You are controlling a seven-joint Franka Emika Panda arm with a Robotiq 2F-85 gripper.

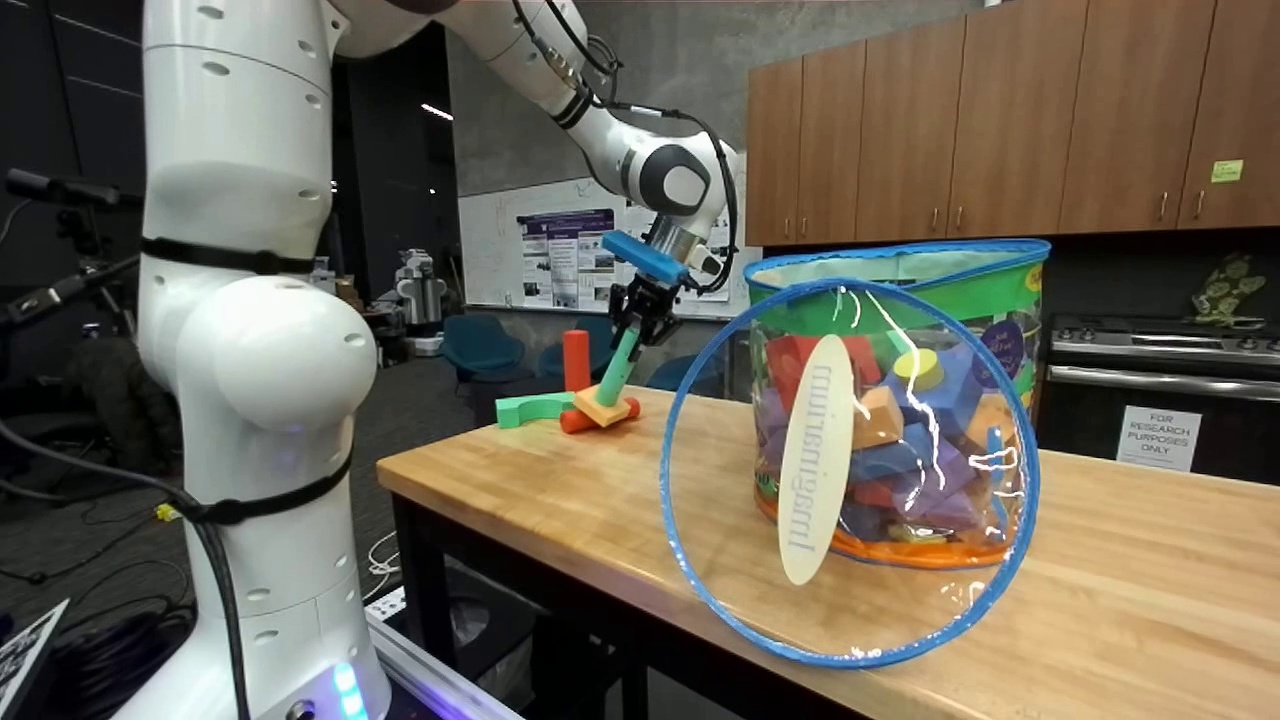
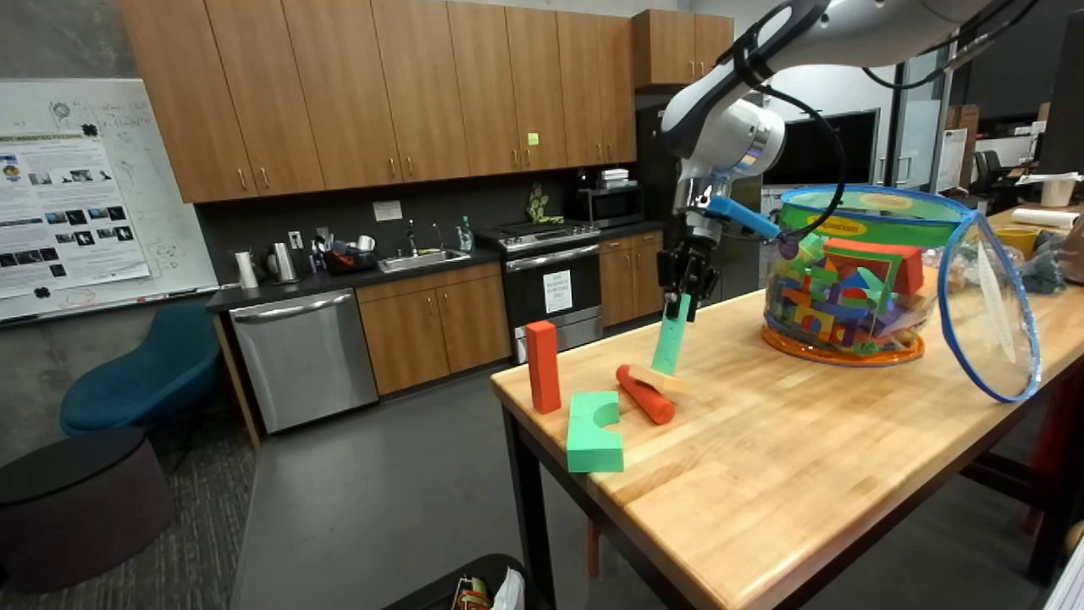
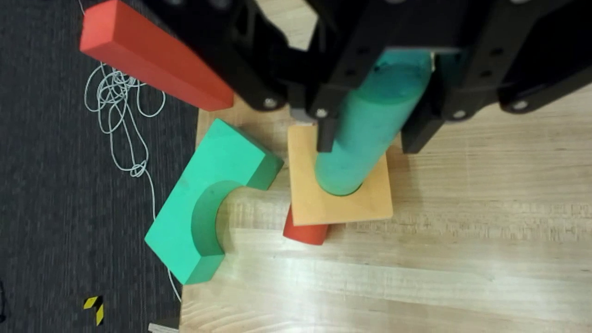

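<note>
In the wrist view my gripper (image 3: 368, 147) is shut on a green cylinder (image 3: 354, 159), one finger on each side. The cylinder leans, and its lower end meets a flat tan square block (image 3: 319, 210). Under that square lies a red cylinder (image 3: 306, 232), mostly covered in the wrist view. Both exterior views show the square tilted over the red cylinder (image 2: 649, 401), with the green cylinder (image 1: 618, 370) rising from it into the gripper (image 1: 640, 326). Beside them lies a green block with a rounded notch (image 3: 185, 217). A red rectangular block (image 2: 543, 368) stands upright nearby.
A clear zip bag (image 1: 925, 553) full of coloured blocks stands on the wooden table (image 1: 560, 480). Its round clear lid with a blue rim (image 2: 950, 318) hangs open at its side. The notched block and red upright are close to the table's edge.
</note>
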